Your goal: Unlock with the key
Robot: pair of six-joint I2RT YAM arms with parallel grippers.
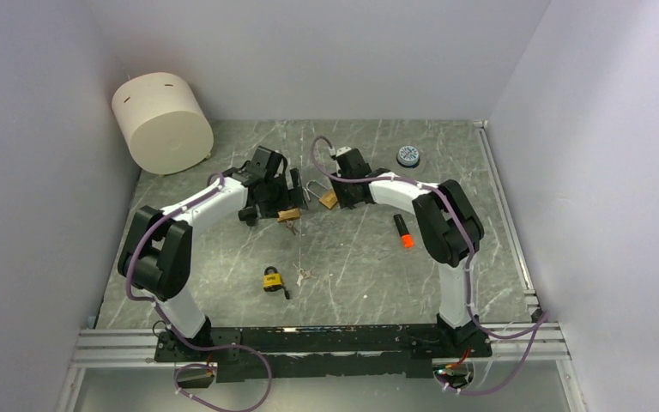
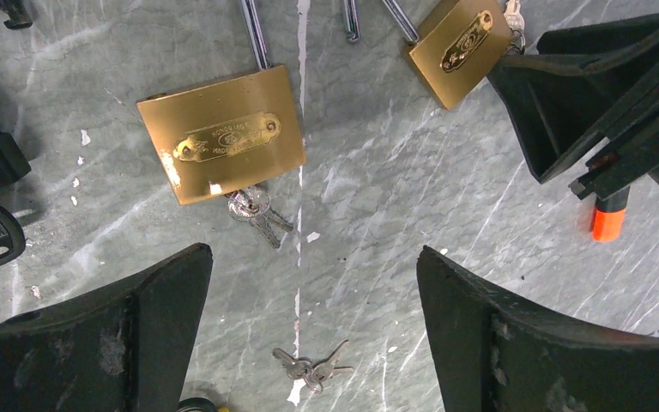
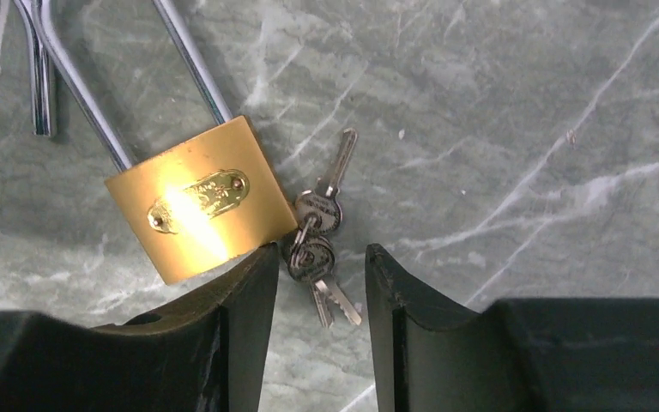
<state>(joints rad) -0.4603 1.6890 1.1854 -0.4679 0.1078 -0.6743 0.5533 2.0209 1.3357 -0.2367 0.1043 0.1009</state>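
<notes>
Keys (image 3: 317,213) beside the brass padlock (image 3: 197,202) near the bench (image 1: 369,249) far edge lie ungrasped between my narrow right claw (image 3: 319,264); left claw (image 2: 309,257) wide, nothing yet unlocked, I judge.

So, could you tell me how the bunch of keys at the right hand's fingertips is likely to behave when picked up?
The keys share a small ring, so they would probably dangle and swivel rather than stay rigid. Thin, flat metal on the smooth marbled table looks slippery and hard to pinch. Pushed, they would likely slide, not roll.
</notes>
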